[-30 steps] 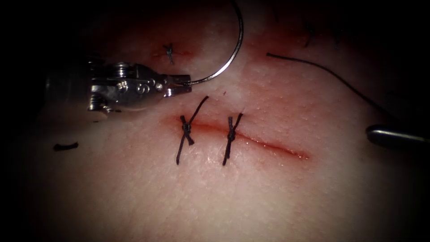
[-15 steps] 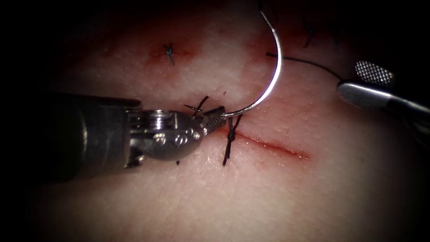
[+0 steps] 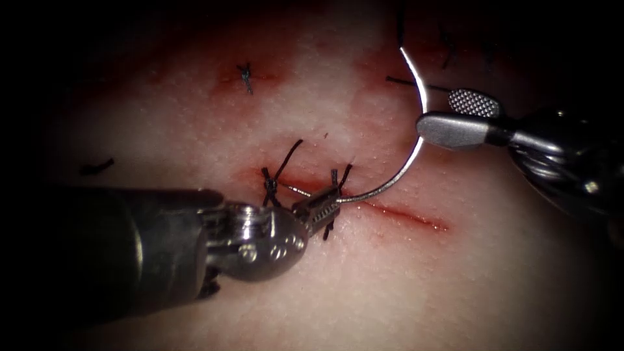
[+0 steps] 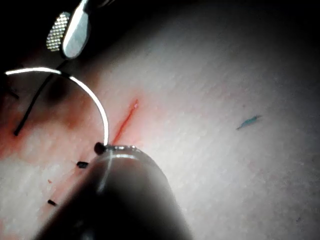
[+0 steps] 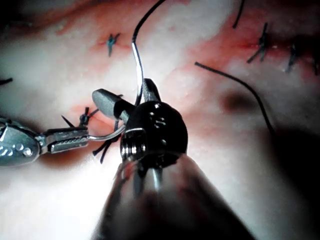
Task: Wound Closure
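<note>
We are looking at a surgical training bench in a robotics lab; the tissue point(image 3: 364, 286) is a pale slab of pork belly with a cut point(image 3: 396, 213) partly closed by knotted black stitches point(image 3: 270, 188); cut ends of thread point(image 3: 96, 167) lie loose on its surface; two metal wristed needle drivers, the left tool point(image 3: 318, 209) and the right tool point(image 3: 458, 117), meet at a curved needle point(image 3: 416, 153); red fluid point(image 3: 390, 58) stains the surface.

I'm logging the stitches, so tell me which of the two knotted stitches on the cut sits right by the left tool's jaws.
The right-hand stitch: the left tool, holding the needle, has its jaws against it; the other stitch lies apart, further left.
</note>
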Action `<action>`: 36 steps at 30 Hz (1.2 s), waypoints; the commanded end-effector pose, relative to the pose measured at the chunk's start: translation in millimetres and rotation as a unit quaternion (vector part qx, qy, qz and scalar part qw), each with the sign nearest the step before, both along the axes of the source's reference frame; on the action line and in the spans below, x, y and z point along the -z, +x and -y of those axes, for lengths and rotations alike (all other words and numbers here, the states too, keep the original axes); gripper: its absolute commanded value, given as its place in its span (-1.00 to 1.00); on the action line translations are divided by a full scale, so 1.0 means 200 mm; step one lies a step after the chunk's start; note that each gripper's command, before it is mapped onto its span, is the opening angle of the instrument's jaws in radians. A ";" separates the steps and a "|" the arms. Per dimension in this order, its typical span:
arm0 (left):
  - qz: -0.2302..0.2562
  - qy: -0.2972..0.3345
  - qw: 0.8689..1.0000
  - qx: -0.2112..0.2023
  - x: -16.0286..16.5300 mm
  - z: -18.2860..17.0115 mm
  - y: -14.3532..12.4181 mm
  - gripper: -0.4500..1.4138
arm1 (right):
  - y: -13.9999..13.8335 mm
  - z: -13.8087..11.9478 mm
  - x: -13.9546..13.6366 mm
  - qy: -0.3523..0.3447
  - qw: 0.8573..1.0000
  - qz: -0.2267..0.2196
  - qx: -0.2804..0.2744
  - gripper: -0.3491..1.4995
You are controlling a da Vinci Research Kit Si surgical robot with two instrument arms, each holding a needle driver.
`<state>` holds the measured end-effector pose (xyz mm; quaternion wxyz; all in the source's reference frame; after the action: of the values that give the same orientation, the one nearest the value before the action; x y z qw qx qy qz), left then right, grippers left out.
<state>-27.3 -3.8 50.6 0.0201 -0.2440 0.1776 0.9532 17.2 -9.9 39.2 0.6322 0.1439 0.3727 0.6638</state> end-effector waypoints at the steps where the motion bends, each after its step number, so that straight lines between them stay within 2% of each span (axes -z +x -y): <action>1: 0.000 -0.002 1.000 0.000 -0.002 0.002 -0.003 -1.00 | 0.005 0.002 -0.004 0.000 1.000 0.000 0.004 0.74; 13: -0.004 -0.023 1.000 -0.013 0.009 0.007 -0.006 -1.00 | 0.005 -0.002 -0.010 0.001 1.000 0.005 0.004 0.74; 16: -0.004 -0.025 1.000 -0.015 0.010 0.008 -0.006 -1.00 | 0.007 -0.002 -0.010 0.003 1.000 0.009 0.007 0.62; 17: -0.005 -0.027 0.999 -0.016 0.011 0.008 -0.007 -1.00 | 0.008 -0.002 -0.010 0.002 1.000 0.014 0.012 0.36; 18: -0.005 -0.027 0.999 -0.016 0.011 0.008 -0.007 -1.00 | 0.008 -0.002 -0.010 0.002 1.000 0.014 0.012 0.36; 19: -0.003 -0.027 1.000 -0.017 0.011 0.008 -0.007 -1.00 | 0.008 -0.002 -0.010 -0.001 1.000 0.019 0.015 0.09; 21: -0.002 -0.028 0.999 -0.015 0.012 0.008 -0.006 -1.00 | 0.008 -0.003 -0.010 -0.022 0.998 0.050 0.022 -1.00; 22: 0.002 -0.028 0.999 -0.016 0.013 0.007 -0.006 -1.00 | 0.007 -0.004 -0.010 -0.034 0.996 0.078 0.020 -1.00; 24: 0.003 -0.029 0.999 -0.016 0.013 0.007 -0.006 -0.96 | 0.006 -0.004 -0.010 -0.049 0.994 0.090 0.029 -1.00; 26: 0.012 -0.027 0.999 -0.020 0.014 0.006 -0.005 -0.33 | 0.002 -0.005 -0.009 -0.090 0.989 0.102 0.051 -1.00; 27: 0.012 -0.027 0.999 -0.020 0.014 0.006 -0.005 -0.33 | 0.002 -0.005 -0.009 -0.090 0.989 0.102 0.051 -1.00; 28: 0.022 -0.024 0.999 -0.025 0.015 0.005 -0.005 0.22 | 0.000 -0.006 -0.008 -0.110 0.986 0.103 0.064 -1.00; 29: 0.022 -0.024 0.999 -0.025 0.015 0.005 -0.005 0.22 | 0.000 -0.006 -0.008 -0.110 0.986 0.103 0.064 -1.00; 30: 0.031 -0.023 0.999 -0.033 0.017 0.004 -0.005 0.67 | -0.003 -0.007 -0.007 -0.136 0.982 0.100 0.083 -1.00; 31: 0.031 -0.023 0.999 -0.033 0.017 0.004 -0.005 0.67 | -0.003 -0.007 -0.007 -0.136 0.982 0.100 0.083 -1.00; 33: 0.052 -0.001 0.999 -0.007 0.018 0.003 -0.005 0.78 | -0.006 -0.008 -0.006 -0.156 0.978 0.094 0.098 -1.00; 34: 0.068 0.012 0.998 0.000 0.020 0.001 -0.005 0.78 | -0.008 -0.008 -0.006 -0.169 0.976 0.082 0.114 -1.00; 35: 0.099 0.051 0.994 0.016 0.024 -0.002 -0.004 0.78 | -0.010 -0.008 -0.006 -0.183 0.972 0.058 0.137 -1.00; 36: 0.099 0.051 0.994 0.016 0.024 -0.002 -0.004 0.78 | -0.010 -0.008 -0.006 -0.183 0.972 0.058 0.137 -1.00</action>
<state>-27.4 -2.7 44.9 0.0788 -0.3424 0.1142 0.9292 14.7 -8.0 39.6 0.7578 0.0384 0.4375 0.4826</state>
